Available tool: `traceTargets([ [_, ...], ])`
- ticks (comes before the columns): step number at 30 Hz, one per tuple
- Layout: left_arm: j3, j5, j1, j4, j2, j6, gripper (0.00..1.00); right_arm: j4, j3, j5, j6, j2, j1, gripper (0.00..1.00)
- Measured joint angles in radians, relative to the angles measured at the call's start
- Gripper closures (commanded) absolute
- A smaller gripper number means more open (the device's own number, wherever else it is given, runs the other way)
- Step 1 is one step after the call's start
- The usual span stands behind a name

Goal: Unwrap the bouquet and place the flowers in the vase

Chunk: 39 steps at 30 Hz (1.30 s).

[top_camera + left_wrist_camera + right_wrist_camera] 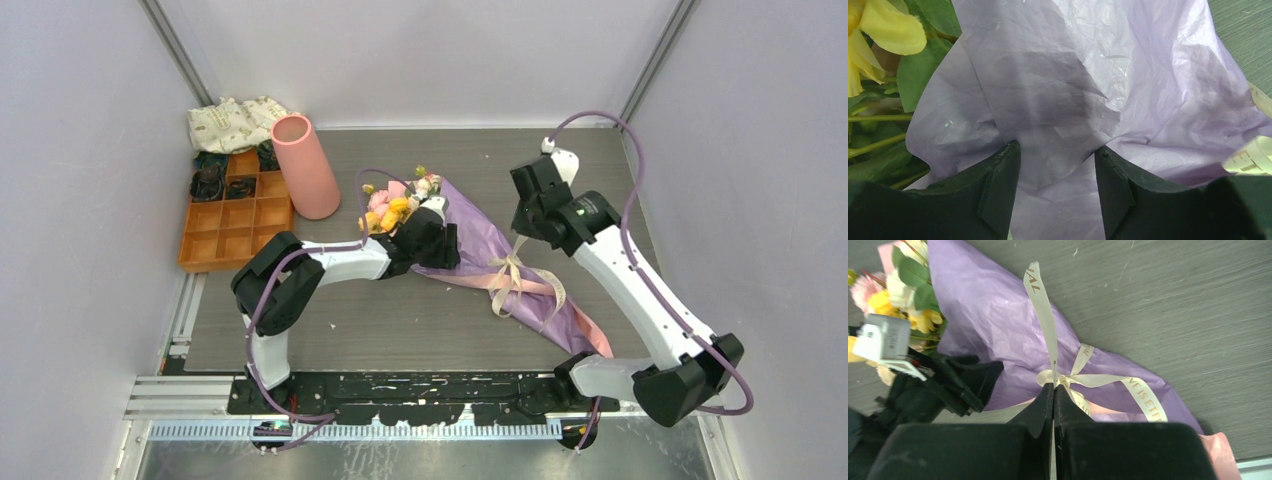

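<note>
**Bouquet lies tied on the table, one gripper by the blooms, the other above the ribbon**

The right gripper [1054, 389] fills the bottom of its wrist view. Its two black fingers [1038, 415] are pressed flat together, tips well above the knot of the cream ribbon [1044, 315]. Whether a strand is caught between them cannot be told. One printed ribbon tail runs up across the purple paper and another trails right.

The bouquet [470, 245] lies on its side in the middle of the grey table [400, 320], still wrapped and tied. Its flowers [392, 208] point to the far left, and its narrow end, where pink paper shows, points to the near right.

The left gripper [1055, 147] sits on the wide end of the wrap, just beside the blooms. Its fingers [998, 187] stand well apart with creased purple paper filling the gap. It is unclear whether they squeeze the paper or only straddle it. Yellow petals and green leaves show at the left of that view.

The vase [304, 165] stands at the far left of the table, apart from the bouquet and touching or just beside an orange tray [235, 225]. A patterned cloth [235, 122] lies behind them.
</note>
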Motion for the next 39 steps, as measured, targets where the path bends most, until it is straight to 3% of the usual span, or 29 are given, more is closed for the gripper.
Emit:
traceTargets([
  [13, -0.001, 0.000, 0.000, 0.016, 0.011, -0.003, 0.43, -0.164, 0.499, 0.248, -0.123, -0.022, 0.000, 0.98],
  [15, -0.001, 0.000, 0.000, 0.018, 0.011, -0.003, 0.43, -0.171, 0.570, 0.294, -0.142, -0.023, 0.000, 0.94],
  [20, -0.002, 0.001, 0.000, 0.027, 0.011, -0.003, 0.44, -0.207, 0.655, 0.412, -0.187, -0.025, 0.000, 0.72],
  [24, -0.009, 0.008, 0.000, 0.014, -0.002, 0.002, 0.43, -0.210, 0.619, 0.489, -0.207, -0.023, -0.013, 0.64],
  [29, -0.014, 0.007, -0.013, -0.099, -0.102, 0.034, 0.43, -0.208, 0.500, 0.473, -0.212, 0.019, -0.129, 0.62],
  [34, -0.014, -0.001, -0.058, -0.178, -0.246, 0.069, 0.43, -0.176, 0.339, 0.314, -0.202, 0.064, -0.194, 0.59],
  [39, -0.014, -0.009, -0.093, -0.208, -0.346, 0.077, 0.42, -0.094, 0.005, 0.080, -0.155, -0.022, -0.192, 0.56],
])
